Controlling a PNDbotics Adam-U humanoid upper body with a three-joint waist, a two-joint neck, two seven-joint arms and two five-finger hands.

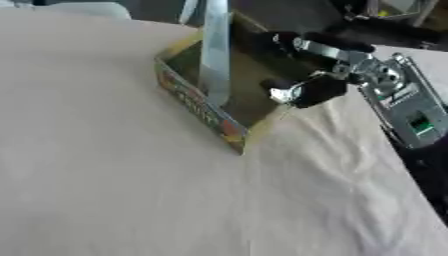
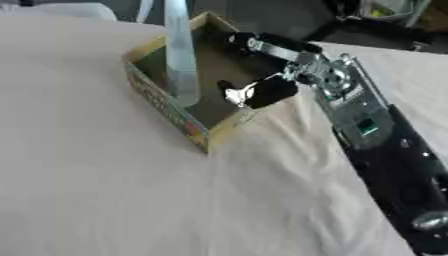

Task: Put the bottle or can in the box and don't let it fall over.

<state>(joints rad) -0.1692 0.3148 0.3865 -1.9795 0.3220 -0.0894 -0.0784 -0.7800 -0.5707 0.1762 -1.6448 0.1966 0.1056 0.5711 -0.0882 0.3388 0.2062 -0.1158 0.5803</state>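
An open cardboard box [image 2: 166,112] with colourful printed sides sits near the far edge of the cloth-covered table [image 1: 114,190]. A tall, pale blue bottle [image 2: 179,55] stands upright inside the box, close to its left wall. The robot's right hand [image 2: 267,90] reaches over the box's right rim, fingers spread wide and apart from the bottle, holding nothing.

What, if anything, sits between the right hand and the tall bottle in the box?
Nothing visible. The bottle already stands upright inside the box, near its left wall. The right hand is over the box's right side, with only bare box floor between them.
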